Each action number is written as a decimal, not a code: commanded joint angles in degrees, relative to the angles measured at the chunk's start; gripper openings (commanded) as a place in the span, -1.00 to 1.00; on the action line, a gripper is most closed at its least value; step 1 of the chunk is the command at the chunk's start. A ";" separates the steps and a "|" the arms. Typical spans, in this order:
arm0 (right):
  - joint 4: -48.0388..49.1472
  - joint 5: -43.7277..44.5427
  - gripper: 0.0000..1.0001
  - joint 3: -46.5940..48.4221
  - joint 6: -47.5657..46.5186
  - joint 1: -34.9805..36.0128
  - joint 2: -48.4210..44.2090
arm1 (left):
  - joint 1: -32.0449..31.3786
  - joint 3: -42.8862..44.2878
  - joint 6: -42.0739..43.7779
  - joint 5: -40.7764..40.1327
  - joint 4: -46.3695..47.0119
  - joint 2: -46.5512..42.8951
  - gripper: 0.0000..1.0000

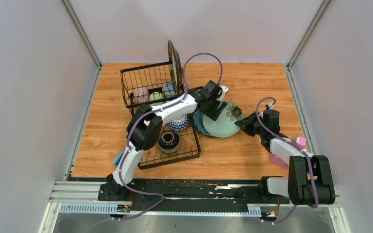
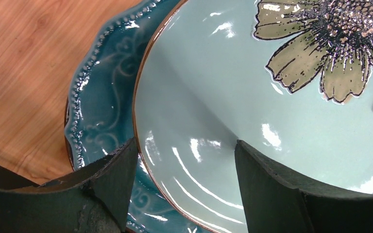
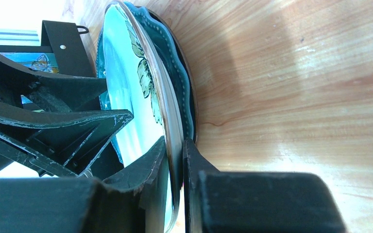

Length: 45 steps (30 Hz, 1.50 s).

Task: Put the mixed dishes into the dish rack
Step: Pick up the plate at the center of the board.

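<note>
Two plates, right wrist: right gripper pinched onto rim of pale plate, teal plate beneath. Probably stiff, slick-glazed, chippable, heavyish; rim grip suits.
Left wrist: left gripper wide apart over pale rim, holding nothing.
Top: both plates lie on table, smooth wood, just right of rack; walls close around.

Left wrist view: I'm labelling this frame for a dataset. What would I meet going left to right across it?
First the wooden table → teal plate → pale green plate → painted flower on that plate.
</note>
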 commanded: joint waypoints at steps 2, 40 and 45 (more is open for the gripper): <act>1.68 -1.95 -0.83 2.21 1.31 2.38 -0.70 | -6.29 0.42 -2.23 16.93 5.67 -1.68 0.54; -6.38 5.55 -0.07 3.58 2.27 2.38 -2.55 | -6.72 0.80 -2.41 15.16 3.64 -0.44 0.46; -9.20 7.29 -0.04 4.03 1.23 2.36 -3.95 | -6.72 1.50 -2.66 14.38 2.96 0.09 0.46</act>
